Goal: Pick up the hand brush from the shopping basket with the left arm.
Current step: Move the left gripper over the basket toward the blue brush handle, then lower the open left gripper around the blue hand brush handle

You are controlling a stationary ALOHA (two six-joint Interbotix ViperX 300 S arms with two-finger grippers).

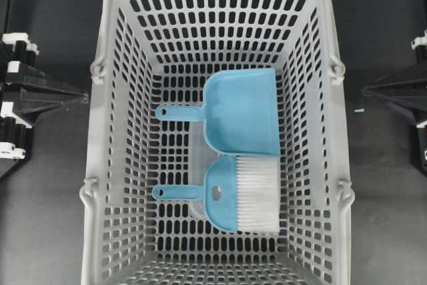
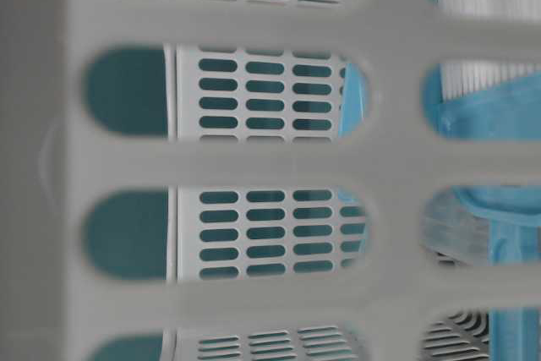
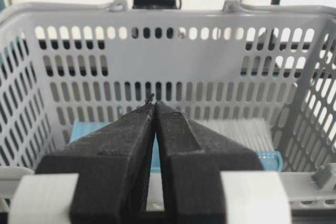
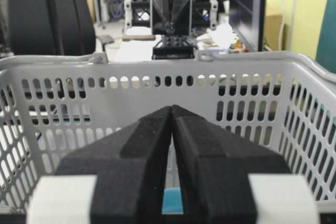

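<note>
The hand brush is light blue with white bristles. It lies flat on the floor of the light-grey shopping basket, its handle pointing left. In the left wrist view its bristles show low behind the fingers. In the table-level view they show through a basket slot. My left gripper is shut and empty outside the basket's left wall, and in its own view it faces the rim. My right gripper is shut and empty outside the right wall, also facing the basket.
A matching blue dustpan lies in the basket just beyond the brush, its handle also pointing left; it shows at left in the left wrist view. The basket's high slotted walls stand between both grippers and the brush.
</note>
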